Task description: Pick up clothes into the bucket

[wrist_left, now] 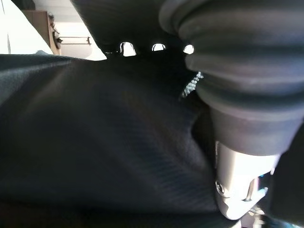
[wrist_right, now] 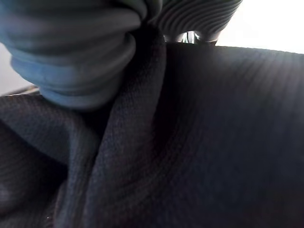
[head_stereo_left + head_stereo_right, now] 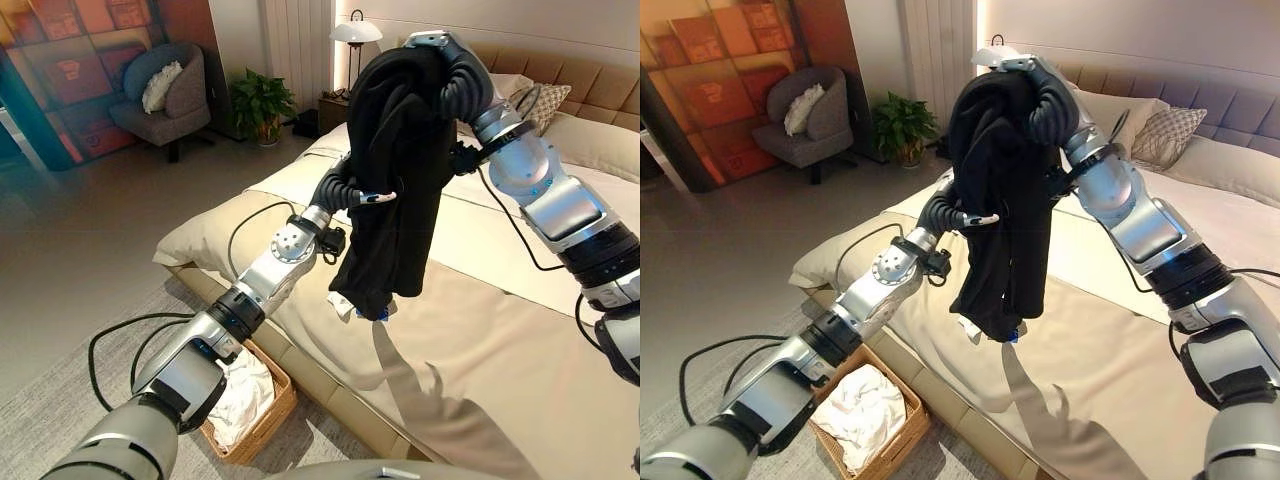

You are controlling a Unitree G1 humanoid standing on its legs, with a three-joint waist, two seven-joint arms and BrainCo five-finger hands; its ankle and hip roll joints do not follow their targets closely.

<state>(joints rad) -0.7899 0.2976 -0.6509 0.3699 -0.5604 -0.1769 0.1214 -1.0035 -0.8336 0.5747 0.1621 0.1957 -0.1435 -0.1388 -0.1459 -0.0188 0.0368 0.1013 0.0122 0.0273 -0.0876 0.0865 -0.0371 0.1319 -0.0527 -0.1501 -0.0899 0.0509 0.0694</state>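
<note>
A black garment (image 3: 395, 170) hangs in a long bunch high above the bed (image 3: 480, 350). My right hand (image 3: 440, 55) is raised over it, its fingers curled round the garment's top, so the cloth dangles from it. My left hand (image 3: 345, 190) reaches in at the garment's middle; one silver finger (image 3: 380, 197) lies across the front of the cloth and the others are behind it, not yet closed on it. A white label shows at the garment's lower end. The woven basket (image 3: 910, 428) stands on the floor by the bed's near corner, with a white cloth (image 3: 865, 405) inside.
The beige bed holds pillows (image 3: 545, 100) at its head. A bedside lamp (image 3: 356, 32) stands by the far corner, with a potted plant (image 3: 262, 100) and a grey armchair (image 3: 170, 90) beyond, across open floor. A rug (image 3: 60, 400) lies under the basket.
</note>
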